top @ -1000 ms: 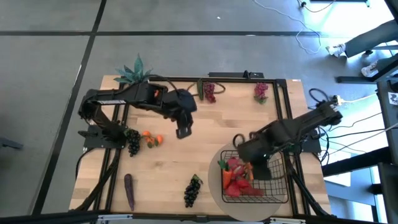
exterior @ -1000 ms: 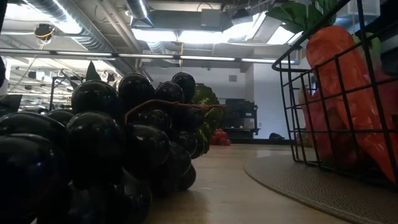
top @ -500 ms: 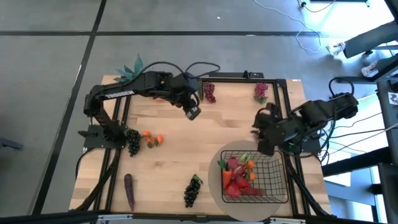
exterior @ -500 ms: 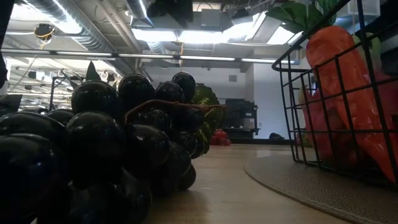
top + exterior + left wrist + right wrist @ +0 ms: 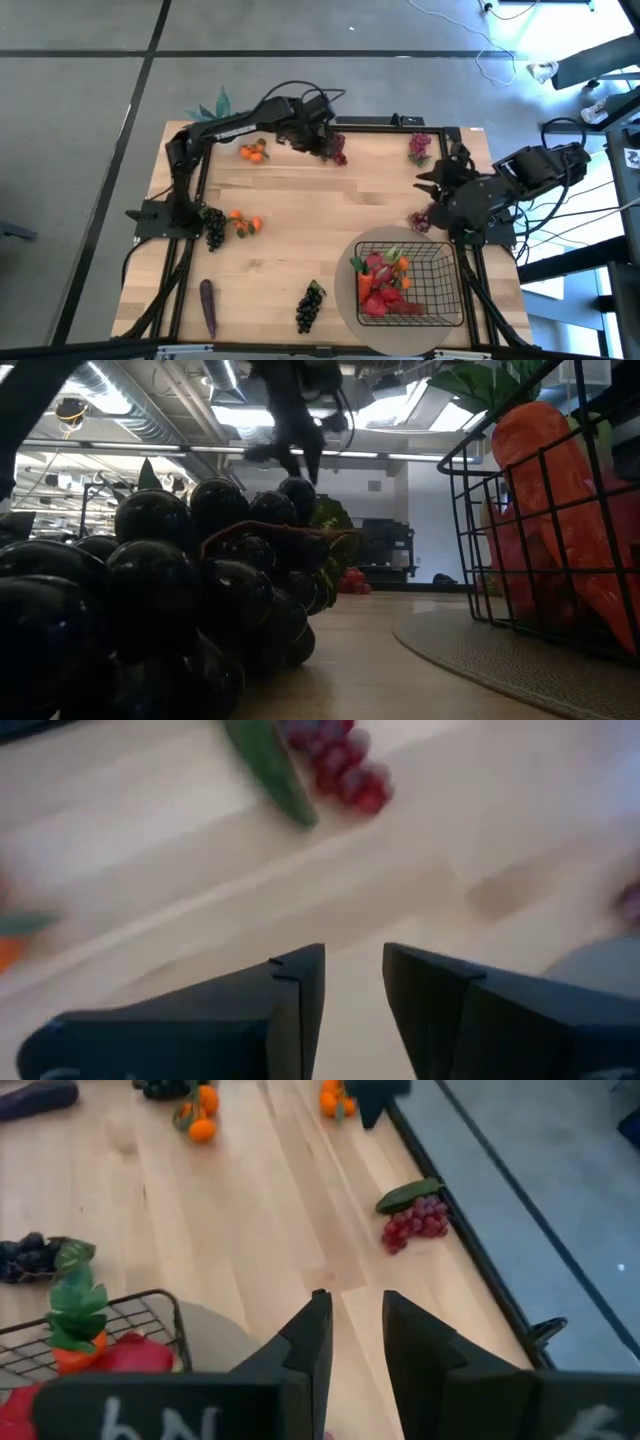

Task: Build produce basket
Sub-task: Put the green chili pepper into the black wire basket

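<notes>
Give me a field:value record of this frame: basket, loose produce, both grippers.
basket: black wire basket on round mat, holds carrot and red produce
loose on table: red grapes, far edge; pink-purple grapes, far right; tangerines; second tangerine cluster; dark grapes, near edge; eggplant
left gripper: beside red grapes, fingers slightly apart, empty
right gripper: above table, far side of basket, fingers slightly apart, empty

Basket [image 5: 440, 290] on mat [image 5: 350, 305], front right; carrot [image 5: 398, 265] inside.
</notes>
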### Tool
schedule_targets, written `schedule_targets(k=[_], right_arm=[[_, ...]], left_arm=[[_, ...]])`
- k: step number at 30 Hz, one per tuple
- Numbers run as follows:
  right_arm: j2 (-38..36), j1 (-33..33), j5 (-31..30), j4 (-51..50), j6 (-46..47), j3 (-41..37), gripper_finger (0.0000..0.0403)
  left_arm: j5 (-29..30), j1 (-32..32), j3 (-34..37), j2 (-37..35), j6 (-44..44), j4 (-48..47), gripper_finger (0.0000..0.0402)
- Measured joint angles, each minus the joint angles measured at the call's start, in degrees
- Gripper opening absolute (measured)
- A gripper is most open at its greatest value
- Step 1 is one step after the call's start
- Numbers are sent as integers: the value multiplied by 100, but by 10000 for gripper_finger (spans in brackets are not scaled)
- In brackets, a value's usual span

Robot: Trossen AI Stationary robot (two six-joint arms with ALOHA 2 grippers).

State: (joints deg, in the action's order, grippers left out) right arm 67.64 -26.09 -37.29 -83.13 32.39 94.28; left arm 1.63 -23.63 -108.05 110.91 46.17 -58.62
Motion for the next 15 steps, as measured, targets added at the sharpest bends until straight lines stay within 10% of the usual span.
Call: schedule_targets(k=[15], right_arm=[[-31, 236, -879, 69, 38, 2, 78]], left_arm=[[-522, -712, 0, 1375, -181, 1124, 93]])
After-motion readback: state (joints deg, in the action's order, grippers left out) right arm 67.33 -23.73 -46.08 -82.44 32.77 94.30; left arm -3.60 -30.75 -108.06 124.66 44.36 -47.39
